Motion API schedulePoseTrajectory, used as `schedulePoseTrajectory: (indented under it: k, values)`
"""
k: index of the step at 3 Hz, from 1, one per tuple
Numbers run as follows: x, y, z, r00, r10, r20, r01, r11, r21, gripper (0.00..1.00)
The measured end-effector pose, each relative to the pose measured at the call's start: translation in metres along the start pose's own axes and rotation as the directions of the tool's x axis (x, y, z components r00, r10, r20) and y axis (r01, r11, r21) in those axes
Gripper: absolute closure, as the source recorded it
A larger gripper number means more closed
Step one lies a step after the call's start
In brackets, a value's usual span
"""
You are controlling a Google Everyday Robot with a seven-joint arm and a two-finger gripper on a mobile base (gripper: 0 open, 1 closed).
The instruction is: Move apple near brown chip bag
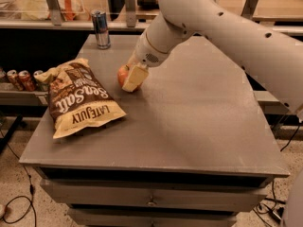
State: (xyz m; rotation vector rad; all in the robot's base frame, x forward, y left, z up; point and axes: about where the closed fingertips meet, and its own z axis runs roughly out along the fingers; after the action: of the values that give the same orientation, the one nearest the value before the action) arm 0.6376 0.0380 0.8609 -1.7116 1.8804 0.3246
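1. My gripper (129, 81) is low over the back-left part of the grey table (199, 122). It pinches the apple (122, 74), and one pale finger (134, 76) covers the apple's front side.
2. The apple is just to the right of the brown chip bag (80, 97), near it but not touching. I cannot tell if it rests on the table or hangs a little above.
3. I judge the apple to be firm, smooth and rather light. It is round, so it may roll when I release it.
4. The best hold is across its widest middle, with moderate pressure so the skin does not bruise.
5. The bag looks soft and crinkly, so I should not push into it. The slim can (100, 28) stands well apart, behind.
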Motion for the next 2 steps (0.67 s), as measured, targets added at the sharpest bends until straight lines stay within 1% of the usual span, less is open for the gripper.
schedulePoseTrajectory:
  k: [1, 2]
  values:
    - [-0.0029, 0.0012, 0.0041, 1.0, 0.002, 0.014, -0.001, 0.9999, -0.016, 0.82]
    - [-0.0046, 0.0028, 0.0069, 1.0, 0.004, 0.023, -0.004, 0.9996, -0.029, 0.59]
